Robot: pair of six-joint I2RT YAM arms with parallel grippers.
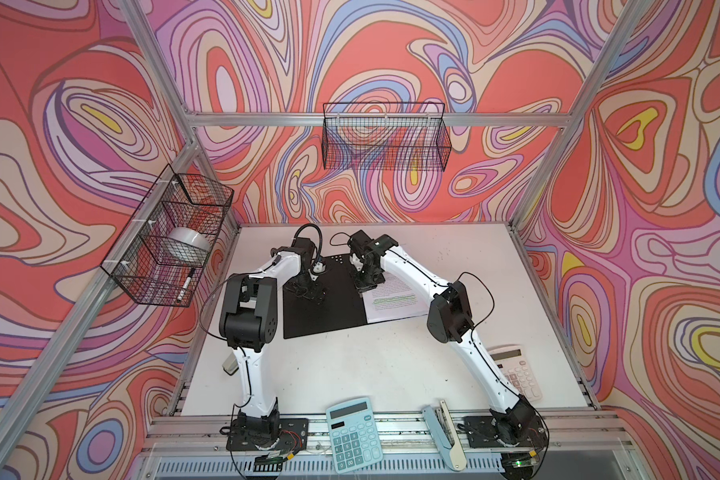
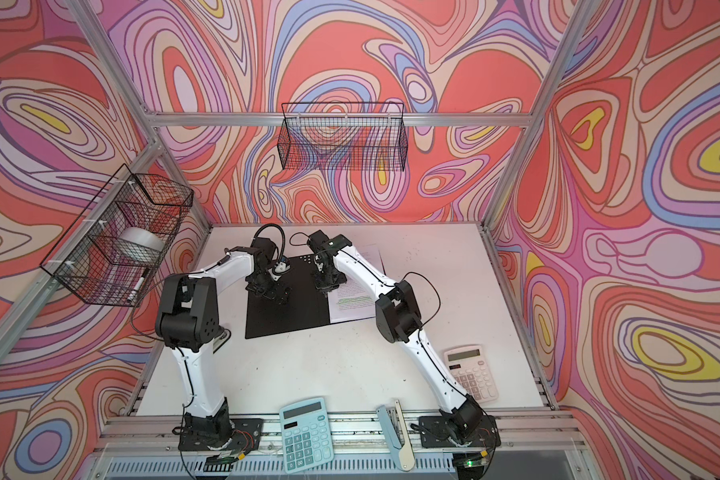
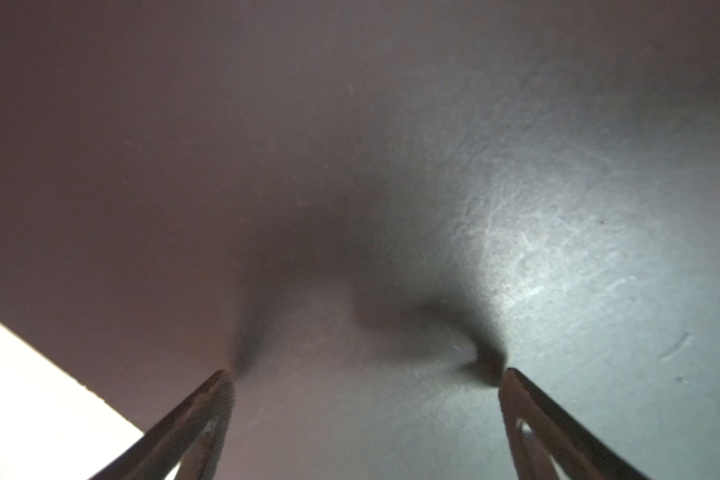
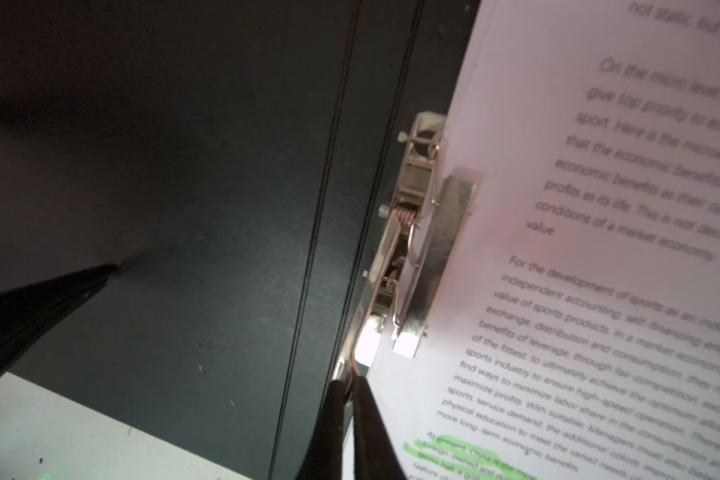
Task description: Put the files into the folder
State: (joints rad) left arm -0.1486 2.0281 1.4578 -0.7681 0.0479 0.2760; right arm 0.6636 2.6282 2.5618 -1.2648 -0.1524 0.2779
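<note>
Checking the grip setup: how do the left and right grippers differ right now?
The left gripper is open; the right gripper is shut. The left gripper's tips rest on the bare black inside of the folder; the right gripper's tips sit at the metal clip, beside the files. Both point down at the open folder.

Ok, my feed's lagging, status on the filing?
Left hand open, tips on folder's black inside. Right hand shut on metal clip lever. Files under clip bar. Nothing blocking.

White tbl (image 1: 350,374): open folder (image 1: 329,307), white calc (image 2: 472,374).
</note>
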